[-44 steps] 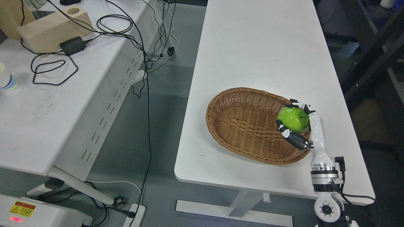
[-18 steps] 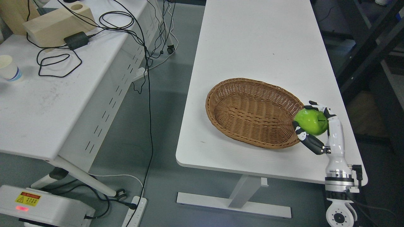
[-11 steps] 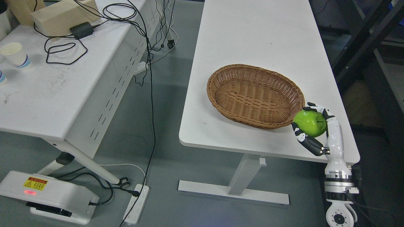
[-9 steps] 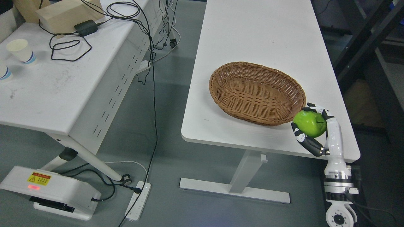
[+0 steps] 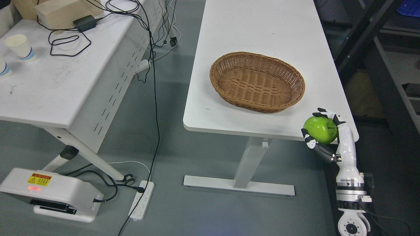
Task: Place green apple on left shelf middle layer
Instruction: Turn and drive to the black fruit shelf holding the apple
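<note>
Right hand (image 5: 323, 139) grips 1 green apple (image 5: 320, 129), fingers curled around it, stem dimple facing right toward the palm. Apple is round, glossy, with no distinct long axis. It sits at the near right corner of the white table (image 5: 259, 29), clear of the wicker basket (image 5: 257, 82). Beyond the basket lies bare tabletop; grey floor (image 5: 183, 98) left.

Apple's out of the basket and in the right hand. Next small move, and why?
Probably keep the grip closed and carry on turning toward the shelf. The right hand holds the green apple at the table's near corner, clear of the wicker basket, and no shelf layer within reach shows yet.
</note>
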{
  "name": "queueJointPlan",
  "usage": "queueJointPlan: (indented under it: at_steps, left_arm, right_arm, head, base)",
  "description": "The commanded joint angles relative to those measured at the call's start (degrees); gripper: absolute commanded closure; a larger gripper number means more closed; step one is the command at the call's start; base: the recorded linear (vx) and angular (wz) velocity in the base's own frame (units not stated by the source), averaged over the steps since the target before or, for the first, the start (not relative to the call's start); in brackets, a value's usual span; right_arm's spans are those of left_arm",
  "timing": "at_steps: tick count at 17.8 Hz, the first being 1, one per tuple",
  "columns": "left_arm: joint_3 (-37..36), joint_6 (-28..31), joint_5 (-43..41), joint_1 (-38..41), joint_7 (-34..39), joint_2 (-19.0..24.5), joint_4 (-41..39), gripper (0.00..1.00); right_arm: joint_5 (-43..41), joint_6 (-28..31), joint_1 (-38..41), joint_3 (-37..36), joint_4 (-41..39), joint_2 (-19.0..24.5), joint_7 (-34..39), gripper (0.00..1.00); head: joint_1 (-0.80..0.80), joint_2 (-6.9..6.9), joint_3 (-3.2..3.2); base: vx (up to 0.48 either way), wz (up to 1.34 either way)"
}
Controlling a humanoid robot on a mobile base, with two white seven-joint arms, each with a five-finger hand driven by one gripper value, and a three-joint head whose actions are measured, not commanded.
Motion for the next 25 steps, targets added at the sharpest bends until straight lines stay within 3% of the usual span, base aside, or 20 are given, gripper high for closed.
queueJointPlan:
  at_steps: [1,25]
  left_arm:
    - [0.0,0.0,0.0,0.0,0.0,1.0,0.0,0.0]
    - [0.0,0.0,0.0,-0.1,0.0,1.0,0.0,0.0]
  right_arm:
    - [0.0,0.0,0.0,0.7,0.1,0.0,0.0,0.99]
    - [0.1,0.3,0.5,1.3,0.7,-0.5,0.9,0.98]
  head:
    - [0.0,0.0,0.0]
    - [0.0,0.0,0.0]
  base:
    - [-0.132,-0.36]
    - [-0.21,-0.49]
